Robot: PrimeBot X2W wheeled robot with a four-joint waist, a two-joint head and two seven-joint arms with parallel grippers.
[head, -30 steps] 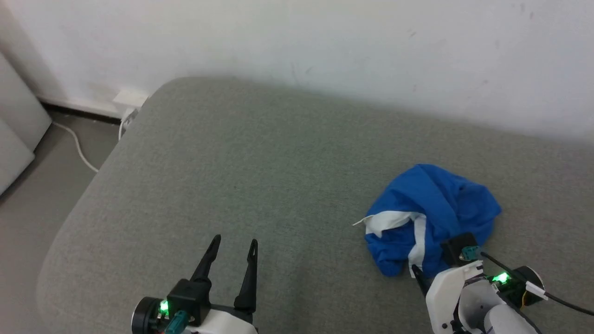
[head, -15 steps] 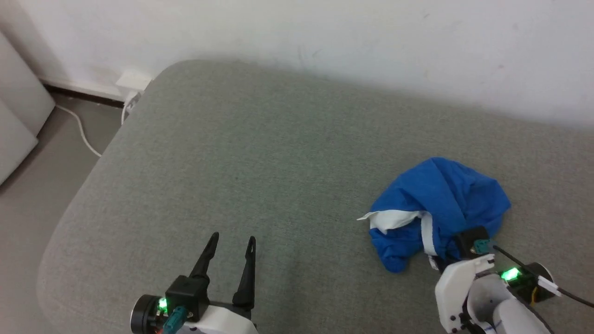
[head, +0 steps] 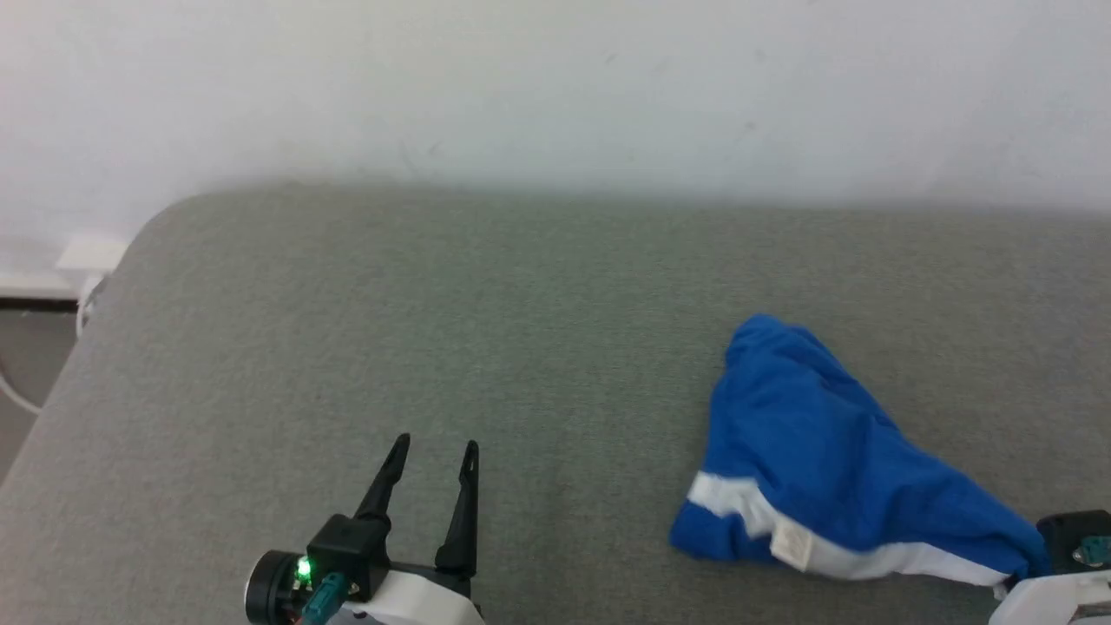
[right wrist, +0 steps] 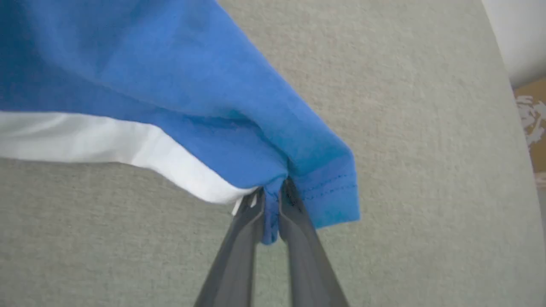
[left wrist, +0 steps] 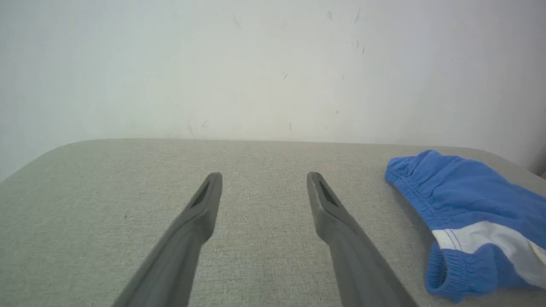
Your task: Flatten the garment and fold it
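shorts (head: 816,460): 1, blue with white stripe, toward cushion (head: 434,304) right edge | left gripper (head: 436,444): 1, fingers spread, empty | right gripper (right wrist: 273,189): 1, pinching shorts hem

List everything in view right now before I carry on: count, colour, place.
shorts: one, blue with a white stripe, right part of the cushion, one corner pinched
cushion: one, grey, under everything
wall: one, white, behind the cushion
socket box: one, white, at the foot of the wall, far left
cable: one, white, far left beside the cushion
left gripper: one, dark fingers, open, over bare cushion, lower left
right gripper: one, dark fingers, shut on a hem corner of the shorts, lower right
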